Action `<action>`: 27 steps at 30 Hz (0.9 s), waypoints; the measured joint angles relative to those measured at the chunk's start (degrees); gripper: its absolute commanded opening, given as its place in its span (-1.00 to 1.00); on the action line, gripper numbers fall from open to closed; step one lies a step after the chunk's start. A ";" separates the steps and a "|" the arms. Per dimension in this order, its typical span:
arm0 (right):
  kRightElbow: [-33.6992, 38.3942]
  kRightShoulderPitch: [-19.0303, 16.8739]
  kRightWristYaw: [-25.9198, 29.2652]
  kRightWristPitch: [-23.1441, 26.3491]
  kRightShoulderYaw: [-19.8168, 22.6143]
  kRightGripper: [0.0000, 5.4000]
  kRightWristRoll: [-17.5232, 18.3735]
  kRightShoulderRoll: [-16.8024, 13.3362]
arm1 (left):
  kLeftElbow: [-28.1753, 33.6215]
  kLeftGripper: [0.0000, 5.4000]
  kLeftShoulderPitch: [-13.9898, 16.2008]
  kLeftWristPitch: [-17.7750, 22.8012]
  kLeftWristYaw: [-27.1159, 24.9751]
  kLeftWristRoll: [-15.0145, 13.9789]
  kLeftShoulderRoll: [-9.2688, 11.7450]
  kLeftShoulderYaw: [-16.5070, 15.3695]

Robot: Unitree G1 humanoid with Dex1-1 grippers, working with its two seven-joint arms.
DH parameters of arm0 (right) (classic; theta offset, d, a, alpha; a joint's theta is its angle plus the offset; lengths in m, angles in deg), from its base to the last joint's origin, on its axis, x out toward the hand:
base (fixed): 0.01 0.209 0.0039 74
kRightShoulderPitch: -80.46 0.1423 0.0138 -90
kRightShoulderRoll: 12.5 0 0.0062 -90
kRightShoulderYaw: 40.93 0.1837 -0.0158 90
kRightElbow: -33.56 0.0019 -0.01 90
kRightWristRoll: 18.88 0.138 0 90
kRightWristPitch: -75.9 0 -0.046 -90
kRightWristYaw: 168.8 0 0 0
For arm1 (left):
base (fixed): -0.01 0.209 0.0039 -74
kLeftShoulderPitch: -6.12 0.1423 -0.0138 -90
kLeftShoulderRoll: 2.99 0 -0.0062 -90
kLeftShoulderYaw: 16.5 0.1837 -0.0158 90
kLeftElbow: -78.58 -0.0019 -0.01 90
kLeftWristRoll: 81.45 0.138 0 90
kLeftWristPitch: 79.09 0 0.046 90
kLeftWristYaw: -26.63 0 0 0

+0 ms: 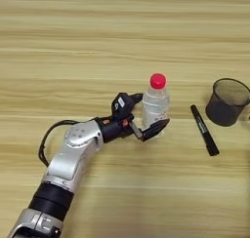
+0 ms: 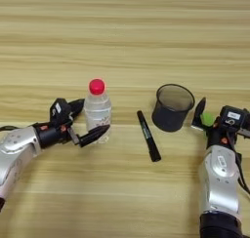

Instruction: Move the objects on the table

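Between left tool's (image 1: 150, 114) fingers, bottle (image 1: 155, 106).

Two head cameras look down, sharing the table (image 1: 58, 47) middle.

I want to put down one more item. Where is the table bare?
Bare: the table beyond the bottle and mesh cup, and the near strip below the black marker. Crowded: the middle row, with the left gripper around the bottle.

bare table (image 2: 125, 42) beyond, black marker (image 2: 148, 135) between bottle (image 2: 97, 111) and cup (image 2: 171, 107)
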 measured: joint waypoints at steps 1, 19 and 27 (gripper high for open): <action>0.00 0.00 0.00 0.00 0.00 1.00 0.00 0.00 | -0.05 0.99 -0.02 0.00 0.00 0.00 -0.05 0.11; 0.39 -0.04 -0.04 0.00 -0.08 1.00 0.00 0.09 | -6.54 0.99 -3.66 -1.72 2.55 2.45 -3.14 0.90; 0.57 -0.13 -0.05 0.00 -0.10 1.00 -0.01 0.17 | -13.52 0.99 -5.76 -4.39 4.33 3.64 -4.47 0.12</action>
